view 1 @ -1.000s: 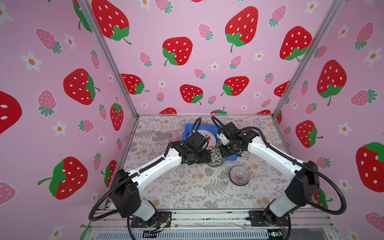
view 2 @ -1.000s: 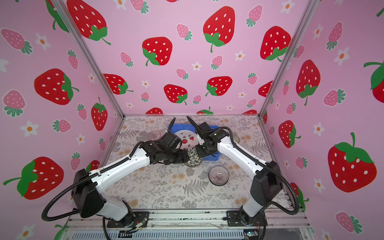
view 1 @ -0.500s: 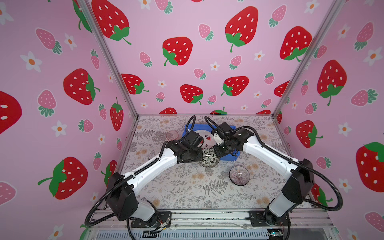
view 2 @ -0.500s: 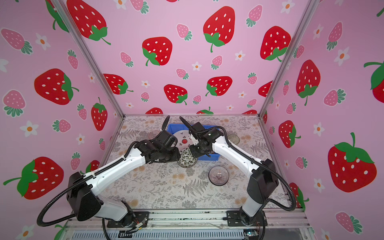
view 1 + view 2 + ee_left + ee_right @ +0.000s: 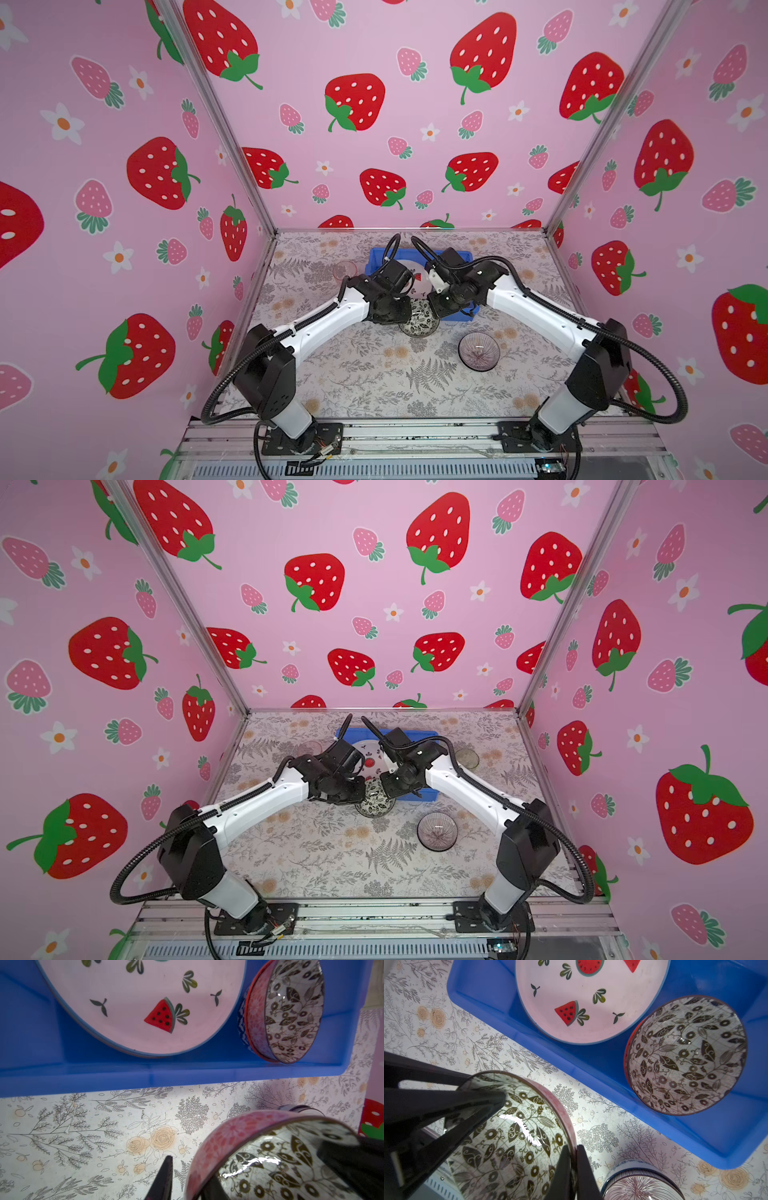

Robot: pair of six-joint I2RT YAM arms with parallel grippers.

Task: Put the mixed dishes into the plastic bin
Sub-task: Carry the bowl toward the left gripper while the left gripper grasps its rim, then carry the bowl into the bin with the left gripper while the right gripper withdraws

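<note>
Here, arms (image 5: 328, 322) (image 5: 536, 309) angled inward — right jaws pinch the red bowl (image 5: 419, 325), left jaws narrowly astride its rim.

Watermelon plate (image 5: 587, 1001) and nested bowls (image 5: 685, 1055) crowd the bin (image 5: 483, 991); one end lies bare

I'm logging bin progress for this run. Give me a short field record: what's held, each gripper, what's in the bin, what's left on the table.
held: red-walled patterned bowl, tilted, outside the blue bin, by its front wall
right gripper: shut on the bowl's rim
left gripper: open, jaws straddling the opposite rim
in bin: watermelon plate; matching patterned bowl nested in a blue-white bowl
on table: purple-lined bowl, pink tumbler, green tumbler
</note>
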